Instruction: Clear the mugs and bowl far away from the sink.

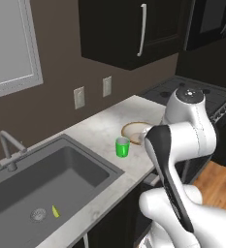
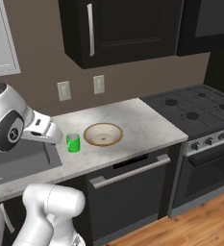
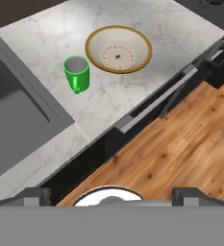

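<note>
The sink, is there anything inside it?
Yes. In the sink lie a round drain and a small yellow thing beside it. The arm hides part of the basin from the right.

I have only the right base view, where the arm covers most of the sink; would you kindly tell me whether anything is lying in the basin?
Observer: Yes, a small yellow piece lies on the floor of the sink, beside the round drain.
Operator: Thank you. Which way does the green mug's handle point?
Observer: In the hand view, the handle of the green mug faces the counter's front edge, away from the wall.
Operator: And is the gripper ready to grasp?
Observer: The gripper is open and holds nothing, high above the floor in front of the counter.
</note>
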Motion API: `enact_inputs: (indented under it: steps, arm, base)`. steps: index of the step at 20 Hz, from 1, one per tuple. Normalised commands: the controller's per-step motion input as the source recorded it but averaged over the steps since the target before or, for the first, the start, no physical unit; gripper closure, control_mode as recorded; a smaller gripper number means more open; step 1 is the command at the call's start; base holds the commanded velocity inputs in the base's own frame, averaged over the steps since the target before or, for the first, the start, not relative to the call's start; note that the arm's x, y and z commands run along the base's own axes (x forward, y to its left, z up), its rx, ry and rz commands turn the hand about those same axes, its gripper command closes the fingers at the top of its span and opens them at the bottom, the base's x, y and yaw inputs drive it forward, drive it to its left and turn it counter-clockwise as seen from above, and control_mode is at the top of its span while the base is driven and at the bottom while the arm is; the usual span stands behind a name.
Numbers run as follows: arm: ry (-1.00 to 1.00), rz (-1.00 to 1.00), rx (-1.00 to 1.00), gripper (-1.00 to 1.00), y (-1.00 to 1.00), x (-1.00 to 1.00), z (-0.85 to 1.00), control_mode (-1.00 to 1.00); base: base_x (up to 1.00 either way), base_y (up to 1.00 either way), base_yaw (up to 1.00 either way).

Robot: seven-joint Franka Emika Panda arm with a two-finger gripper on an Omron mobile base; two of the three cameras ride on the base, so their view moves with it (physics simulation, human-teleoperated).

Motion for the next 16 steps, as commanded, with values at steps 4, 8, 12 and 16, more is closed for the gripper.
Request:
enact_inputs:
  steps: [4, 8, 12, 16]
  arm:
    - [0.00, 0.00, 0.00, -1.00, 0.11, 0.19, -0.28, -1.00]
    - [0.01, 0.00, 0.00, -1.00, 0.12, 0.24, -0.21, -1.00]
    - [0.02, 0.00, 0.00, -1.00, 0.24, 0.18, -0.18, -1.00]
    - [0.00, 0.00, 0.01, -1.00, 0.21, 0.24, -0.21, -1.00]
  base:
    - [0.00, 0.00, 0.00]
    - [0.00, 0.00, 0.00]
    - [0.00, 0.00, 0.00]
    - [0.00, 0.00, 0.00]
